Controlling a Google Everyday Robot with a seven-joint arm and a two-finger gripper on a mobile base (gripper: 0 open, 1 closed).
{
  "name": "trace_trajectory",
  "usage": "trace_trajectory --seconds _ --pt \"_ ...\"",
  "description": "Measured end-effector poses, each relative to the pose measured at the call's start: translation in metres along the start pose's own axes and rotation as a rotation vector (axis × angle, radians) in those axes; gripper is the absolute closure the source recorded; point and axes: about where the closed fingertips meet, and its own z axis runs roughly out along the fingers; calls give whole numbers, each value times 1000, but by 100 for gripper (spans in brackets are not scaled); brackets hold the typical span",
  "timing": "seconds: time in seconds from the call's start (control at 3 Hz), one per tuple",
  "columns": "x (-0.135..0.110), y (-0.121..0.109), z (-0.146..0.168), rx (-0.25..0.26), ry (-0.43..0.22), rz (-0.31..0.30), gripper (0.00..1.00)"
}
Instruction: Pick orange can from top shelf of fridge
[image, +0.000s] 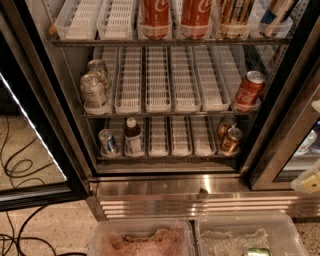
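Approach step: my tool (312, 181) sits lower right, grip unreadable; next I reach up to the orange can (235, 17), upper right.

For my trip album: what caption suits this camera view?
Open fridge: orange can on the top shelf beside two Coke cans; claw barely showing at the right edge.

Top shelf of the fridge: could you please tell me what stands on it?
Two red cans, an orange can, white lanes at left; anything behind the cans is hidden. The gripper hangs at the right edge.
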Motion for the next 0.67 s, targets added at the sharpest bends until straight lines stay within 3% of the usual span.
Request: trace_trajectory --seconds 0.33,0.67 --pt "6 21 26 3 -64 81 0" --pt "-1 55 49 70 -182 270 0"
